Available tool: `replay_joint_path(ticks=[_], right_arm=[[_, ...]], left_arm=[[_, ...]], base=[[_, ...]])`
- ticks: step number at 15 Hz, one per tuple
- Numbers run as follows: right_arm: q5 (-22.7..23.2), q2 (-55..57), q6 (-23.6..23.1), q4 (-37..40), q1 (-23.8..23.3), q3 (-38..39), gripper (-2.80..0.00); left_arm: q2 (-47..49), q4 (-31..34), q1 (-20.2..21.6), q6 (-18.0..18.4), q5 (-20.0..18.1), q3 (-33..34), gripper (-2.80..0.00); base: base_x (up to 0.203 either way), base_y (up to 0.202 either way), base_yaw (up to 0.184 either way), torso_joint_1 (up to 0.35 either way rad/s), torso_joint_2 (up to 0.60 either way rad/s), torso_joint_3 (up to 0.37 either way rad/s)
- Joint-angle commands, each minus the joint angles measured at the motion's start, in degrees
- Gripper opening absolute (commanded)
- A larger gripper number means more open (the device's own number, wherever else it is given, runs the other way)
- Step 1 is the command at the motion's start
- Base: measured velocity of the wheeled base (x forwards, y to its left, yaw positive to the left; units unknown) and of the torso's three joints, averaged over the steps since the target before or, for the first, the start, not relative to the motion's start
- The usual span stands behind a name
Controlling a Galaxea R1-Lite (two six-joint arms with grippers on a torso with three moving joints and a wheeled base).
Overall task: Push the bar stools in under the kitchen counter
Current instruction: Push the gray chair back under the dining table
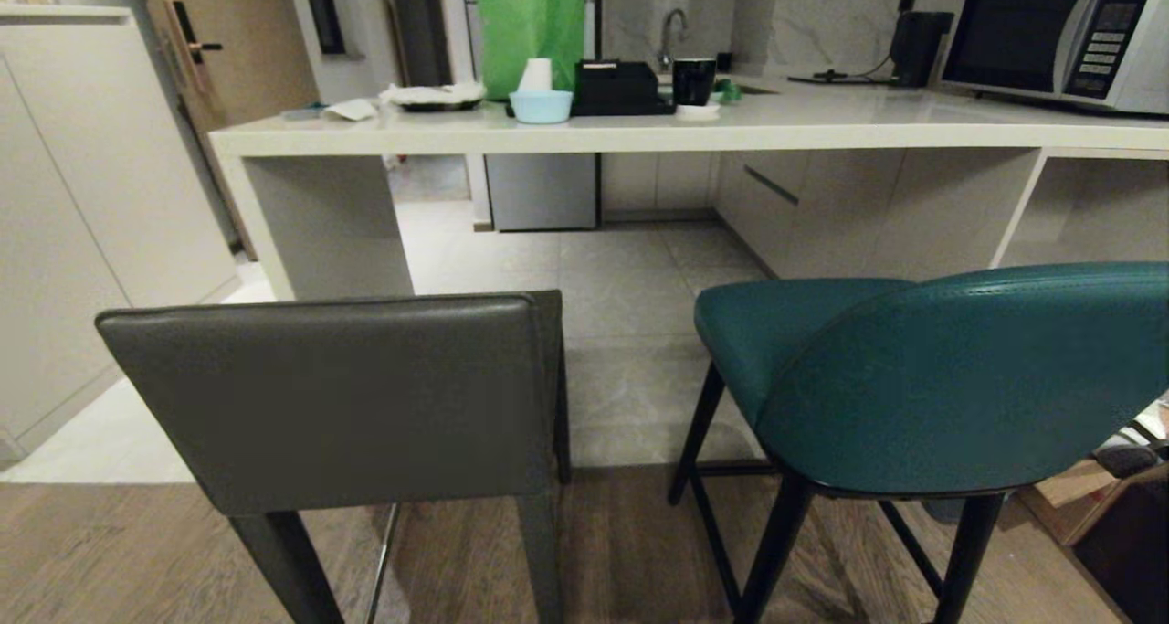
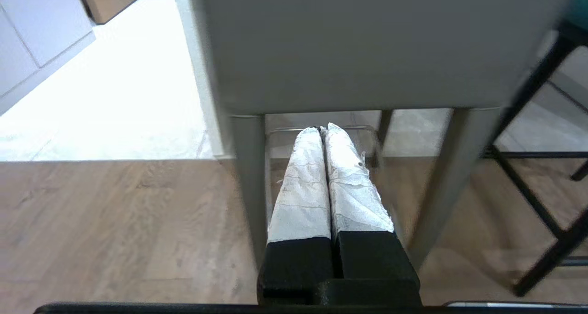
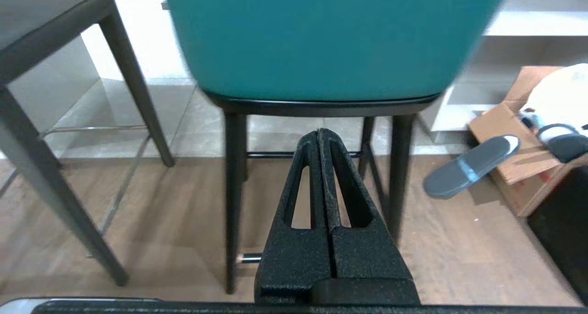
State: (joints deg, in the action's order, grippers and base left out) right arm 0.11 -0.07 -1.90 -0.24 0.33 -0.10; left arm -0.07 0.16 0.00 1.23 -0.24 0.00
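Two bar stools stand before the kitchen counter (image 1: 639,135), both clear of its slab. The dark grey stool (image 1: 338,396) is on the left with its square back toward me. The teal stool (image 1: 932,377) is on the right, black legs below. Neither arm shows in the head view. My left gripper (image 2: 323,129), fingers wrapped in white, is shut and empty, low behind the grey stool (image 2: 367,42), apart from it. My right gripper (image 3: 320,131), black, is shut and empty, low behind the teal stool (image 3: 321,38), not touching it.
On the counter sit a light blue bowl (image 1: 541,105), a black mug (image 1: 694,81), a black box (image 1: 619,87) and a microwave (image 1: 1059,35). A cream cabinet (image 1: 73,213) stands at the left. A cardboard box (image 3: 514,134) and a grey slipper (image 3: 471,166) lie on the floor to the right.
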Motion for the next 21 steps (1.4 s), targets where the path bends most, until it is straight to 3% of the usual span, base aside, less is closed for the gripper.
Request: replay_joint_path(ticks=[1,17,21], right_arm=[[0.1,0.1,0.0,0.0,0.0,0.0,-2.8],[0.0,0.1,0.0,0.0,0.0,0.0,-2.8],[0.0,0.1,0.1,0.0,0.0,0.0,-2.8]], left_arm=[[0.1,0.0,0.0,0.0,0.0,0.2,-2.8],[0.1,0.0,0.0,-0.2,0.0,0.3,-2.8],[0.1,0.0,0.0,-0.1,0.0,0.3,-2.8]], base=[[0.0,0.198,0.001,0.006,0.01,0.002],[0.0,0.194,-0.001,0.003,0.0,0.002],[0.0,0.025,-0.001,0.001,0.0,0.001]])
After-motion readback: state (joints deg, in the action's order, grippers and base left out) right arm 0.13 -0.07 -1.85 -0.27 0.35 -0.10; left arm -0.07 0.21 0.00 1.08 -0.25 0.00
